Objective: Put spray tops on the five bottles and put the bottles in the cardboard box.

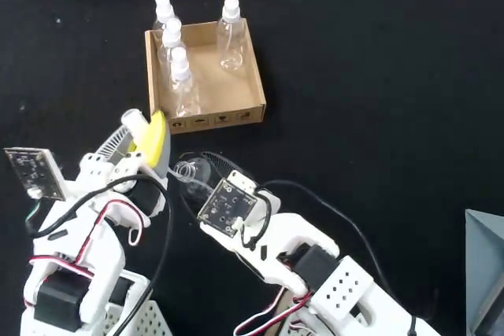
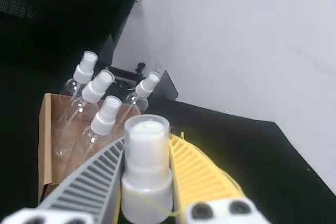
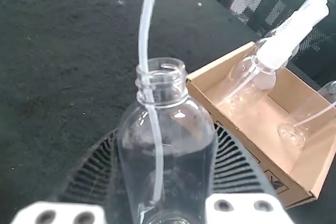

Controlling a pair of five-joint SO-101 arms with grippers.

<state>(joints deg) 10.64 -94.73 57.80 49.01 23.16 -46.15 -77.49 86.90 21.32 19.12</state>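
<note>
My L gripper (image 1: 145,130) is pinching a white spray top (image 1: 134,120) between its grey and yellow fingers. In the left wrist view the spray top (image 2: 147,177) stands upright in that gripper (image 2: 148,148), gripped on both sides.

My R gripper (image 1: 197,185) is clamped round a clear bottle (image 1: 194,174) w/ an open neck, no top on it. In the right wrist view the black ribbed fingers hug both sides of the bottle (image 3: 167,145). A thin tube (image 3: 148,45) runs down thru the neck into it.

In the high view the spray top sits at approx 10 o'clock from the bottle, close by. The cardboard box (image 1: 256,76) is at 12 o'clock from the bottle, on the black table (image 1: 378,116).

Four capped bottles (image 1: 182,80) stand upright at the box. Three are clearly inside. The far one at 11 o'clock (image 1: 163,7): can't tell if it's inside or just behind the wall.
</note>
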